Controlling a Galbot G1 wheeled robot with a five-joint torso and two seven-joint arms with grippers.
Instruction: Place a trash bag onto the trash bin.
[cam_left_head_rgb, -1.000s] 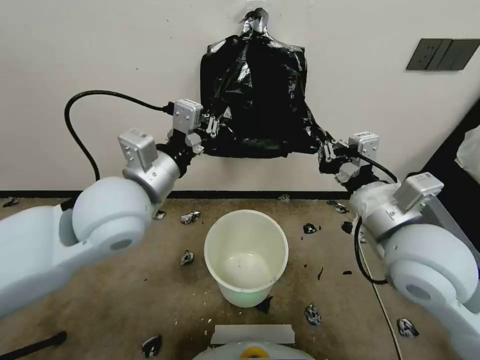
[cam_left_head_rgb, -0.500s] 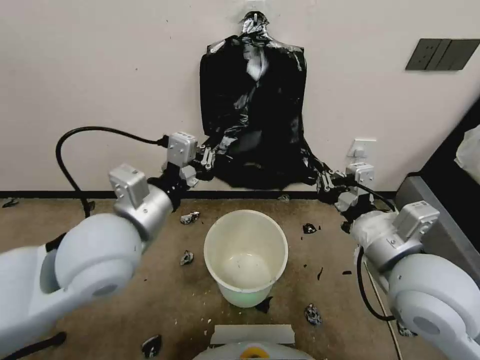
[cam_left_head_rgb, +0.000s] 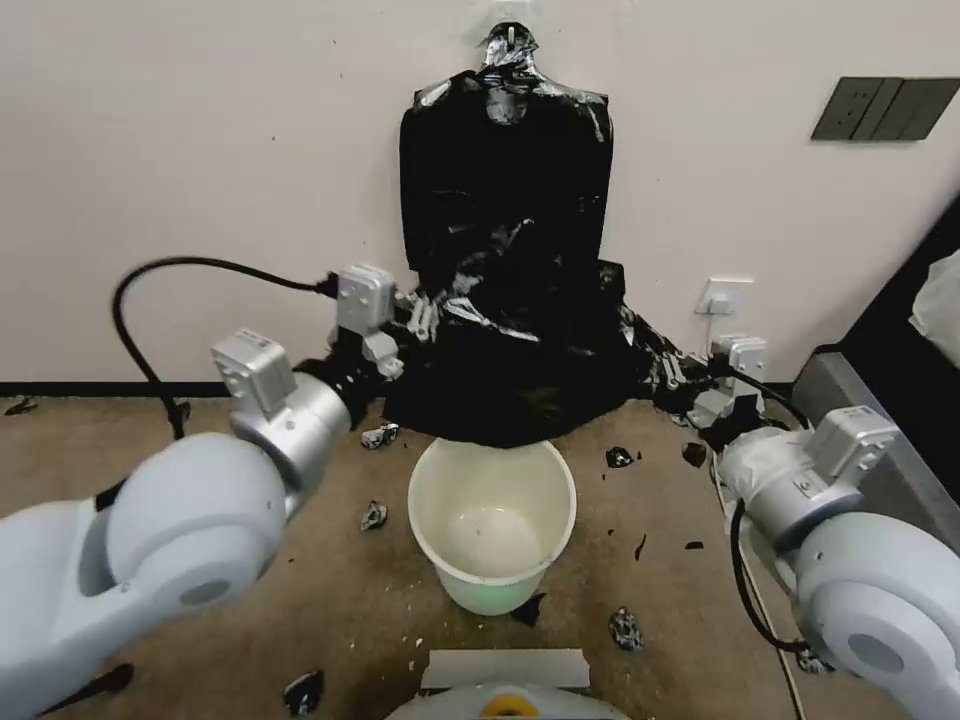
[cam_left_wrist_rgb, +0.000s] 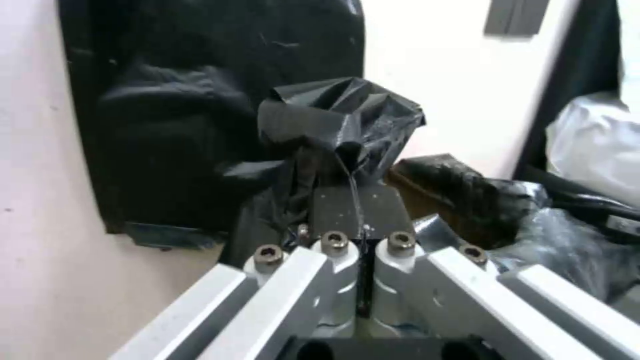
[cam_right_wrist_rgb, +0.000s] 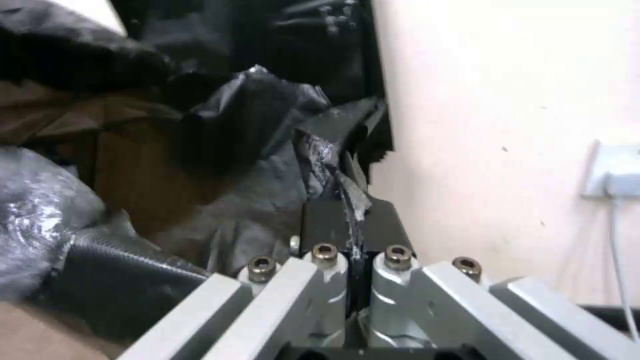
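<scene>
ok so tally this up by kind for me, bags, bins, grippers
bag: 1, loose
hanging bundle: 1
bin: 1
grippers: 2, left gripper and right gripper, jaws of both shut on the bag
total: 5

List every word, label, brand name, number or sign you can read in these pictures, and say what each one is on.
There is no readable text in any view.
The trash bag, held between the left gripper and the right gripper above the trash bin: plain black, no print.
Trash bin: plain cream, no label.
Dark wall panel: no markings that can be made out.
White wall socket: no lettering that can be made out.
</scene>
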